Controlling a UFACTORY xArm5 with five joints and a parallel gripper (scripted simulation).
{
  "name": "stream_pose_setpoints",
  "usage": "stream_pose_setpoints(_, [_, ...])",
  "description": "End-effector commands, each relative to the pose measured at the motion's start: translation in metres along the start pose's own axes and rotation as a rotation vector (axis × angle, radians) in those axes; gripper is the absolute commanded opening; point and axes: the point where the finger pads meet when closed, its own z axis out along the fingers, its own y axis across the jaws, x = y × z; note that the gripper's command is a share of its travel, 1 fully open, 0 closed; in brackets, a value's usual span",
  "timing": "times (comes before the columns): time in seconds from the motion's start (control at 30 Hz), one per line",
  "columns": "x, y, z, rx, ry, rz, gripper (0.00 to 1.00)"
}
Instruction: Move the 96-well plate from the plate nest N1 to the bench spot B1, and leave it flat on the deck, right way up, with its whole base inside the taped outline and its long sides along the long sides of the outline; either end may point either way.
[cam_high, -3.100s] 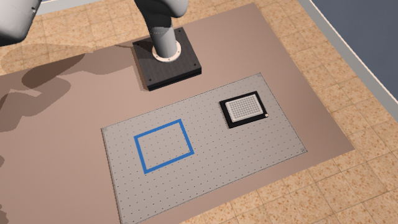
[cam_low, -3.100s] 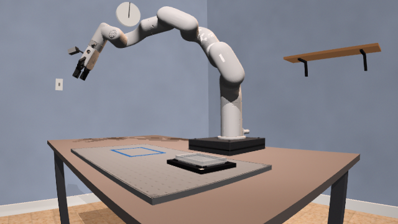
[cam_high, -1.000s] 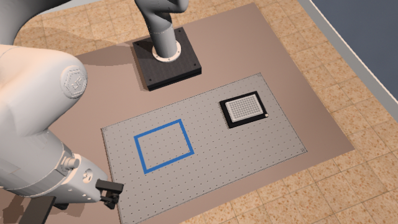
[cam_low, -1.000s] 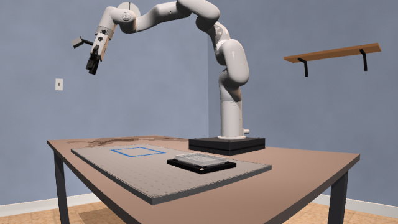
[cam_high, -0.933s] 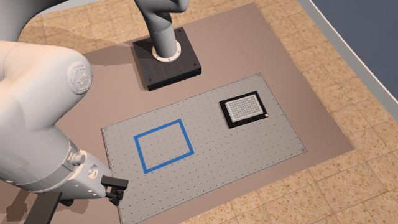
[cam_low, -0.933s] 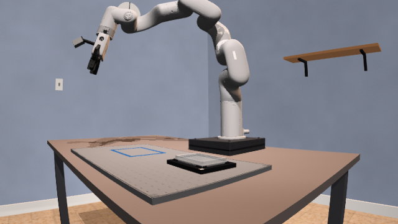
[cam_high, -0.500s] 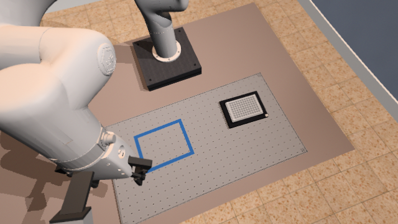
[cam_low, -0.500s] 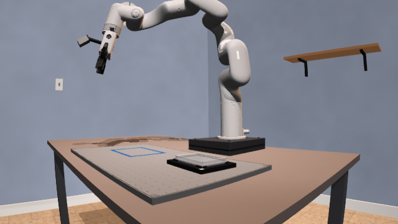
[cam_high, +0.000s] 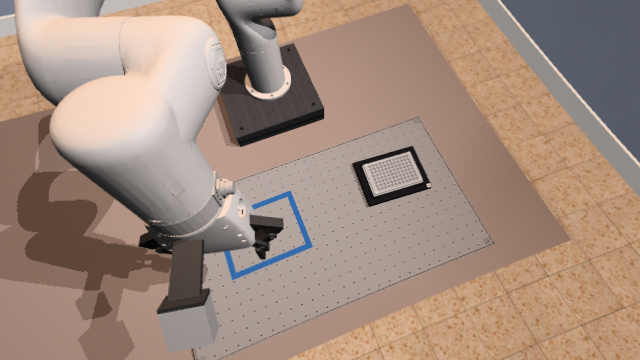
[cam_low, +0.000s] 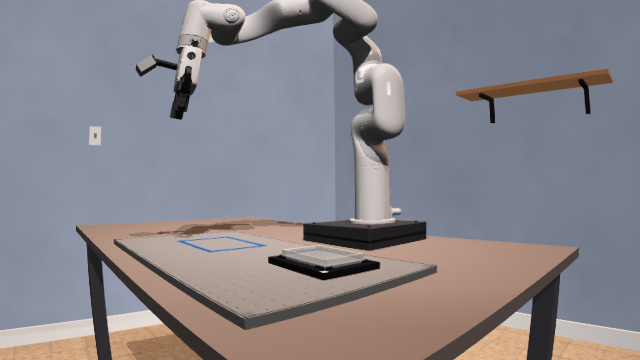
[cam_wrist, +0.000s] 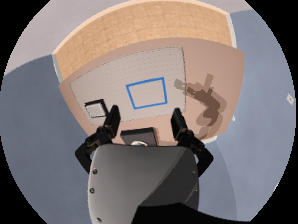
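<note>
Right now the gripper hangs high in the exterior view's upper left, fingers spread, holding nothing. At center-right, the 96-well plate sits in its nest. Descending off-centre could strike a plate edge and tilt it.

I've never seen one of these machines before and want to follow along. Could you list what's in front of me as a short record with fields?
arm: white, standing on a black base plate
hand: open, empty, high above the table
96-well plate: flat in its black plate nest
taped outline: blue rectangle on the grey dotted deck, nothing inside it
table: brown top, dark legs
wall: wooden shelf
</note>
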Motion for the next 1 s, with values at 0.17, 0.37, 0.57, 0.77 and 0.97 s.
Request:
stream_pose_setpoints(0.17, [-0.03,-0.029,0.0,0.009,-0.043,-0.045,1.0])
stream_pose_setpoints(0.37, [-0.046,-0.041,0.001,0.011,-0.043,-0.045,1.0])
stream_pose_setpoints(0.57, [-0.071,-0.058,0.003,0.016,-0.088,-0.087,1.0])
stream_pose_setpoints(0.77, [-0.089,-0.075,0.01,0.021,-0.09,-0.154,1.0])
stream_pose_setpoints(0.97, [-0.098,-0.09,0.02,0.028,-0.094,-0.287,1.0])
